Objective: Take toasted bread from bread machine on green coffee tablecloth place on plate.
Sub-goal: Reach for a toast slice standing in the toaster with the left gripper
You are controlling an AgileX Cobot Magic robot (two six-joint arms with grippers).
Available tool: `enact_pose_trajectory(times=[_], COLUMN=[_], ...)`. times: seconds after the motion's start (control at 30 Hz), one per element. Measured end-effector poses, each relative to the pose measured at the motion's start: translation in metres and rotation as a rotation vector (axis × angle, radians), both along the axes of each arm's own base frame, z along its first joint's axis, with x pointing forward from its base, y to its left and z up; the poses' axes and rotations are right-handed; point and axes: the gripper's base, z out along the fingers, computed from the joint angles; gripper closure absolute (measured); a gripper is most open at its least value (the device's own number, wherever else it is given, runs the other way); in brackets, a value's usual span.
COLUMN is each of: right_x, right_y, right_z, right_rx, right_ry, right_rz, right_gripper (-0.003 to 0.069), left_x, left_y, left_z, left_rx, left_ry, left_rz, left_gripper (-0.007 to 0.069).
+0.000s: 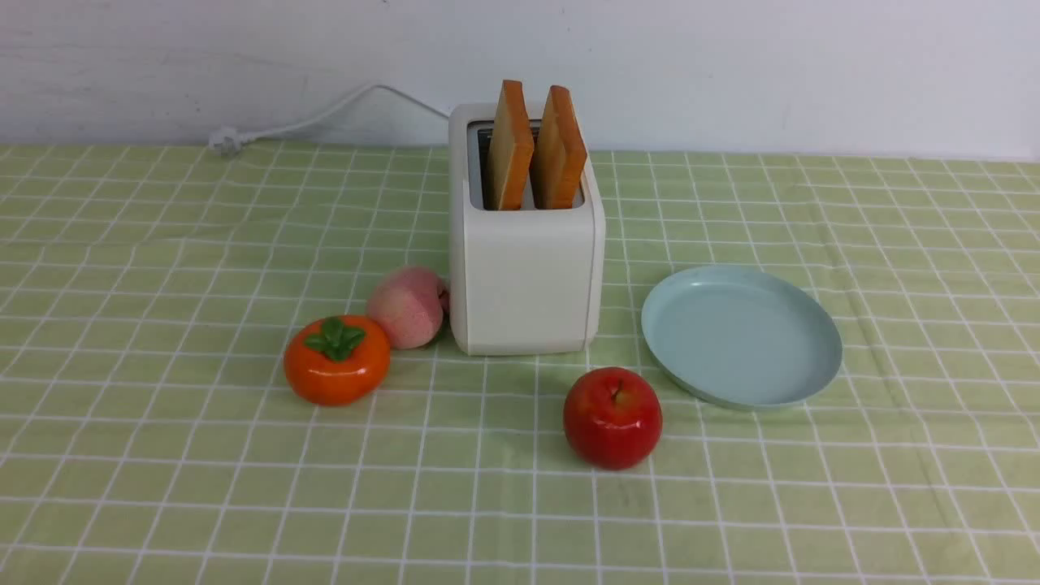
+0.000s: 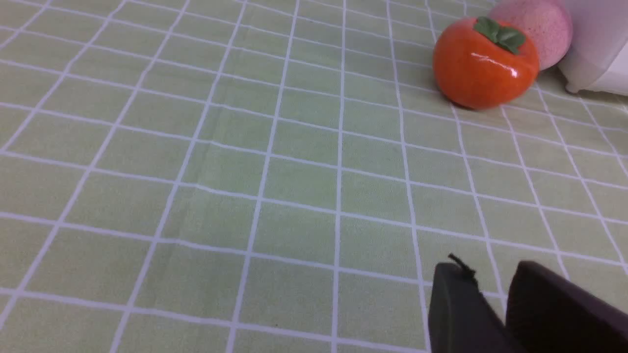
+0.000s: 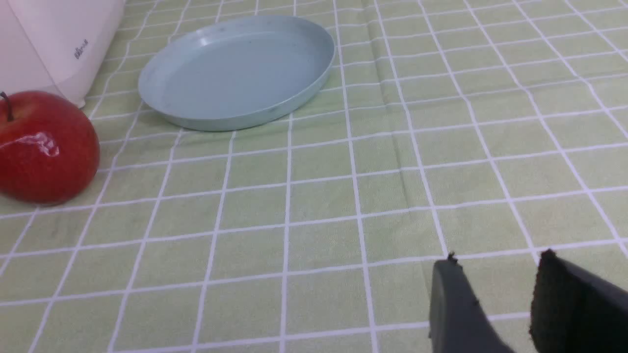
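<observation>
While both slices of toast [image 1: 509, 146] stand upright in the slots of the toaster [image 1: 524, 276], the task is at its first step: no slice is gripped.

The toaster stands on the cloth [image 1: 162, 487]. The plate [image 1: 674, 366] lies bare, right of the toaster and near it. An apple [image 1: 613, 417] sits in front of the toaster. A persimmon [image 1: 336, 360] and a peach [image 1: 406, 307] sit at its left.

Neither arm shows in the front view.
- **Left gripper** [image 2: 490, 267]: low over the cloth, left of the toaster, jaws narrowly parted, holding nothing.
- **Right gripper** [image 3: 495, 260]: low over the cloth, right of the toaster, jaws parted wider, holding nothing.

The next move probably calls for raising one gripper above the toaster. Its jaws must spread wider than a slice is thick, then descend over the slice's top edge.
</observation>
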Motion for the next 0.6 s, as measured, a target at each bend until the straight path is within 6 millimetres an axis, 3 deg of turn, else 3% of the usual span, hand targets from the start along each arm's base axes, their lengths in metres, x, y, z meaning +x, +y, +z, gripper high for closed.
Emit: enact_pose_trajectory(times=[0.6], right_x=[0.0], right_y=[0.0], right_z=[0.0], right_rx=[0.0], right_ry=[0.0], right_rz=[0.001], right_gripper=[0.0419], left_x=[0.0], left_y=[0.0], left_z=[0.0], left_rx=[0.0], left_ry=[0.0], left_rz=[0.0], left_gripper=[0.0459])
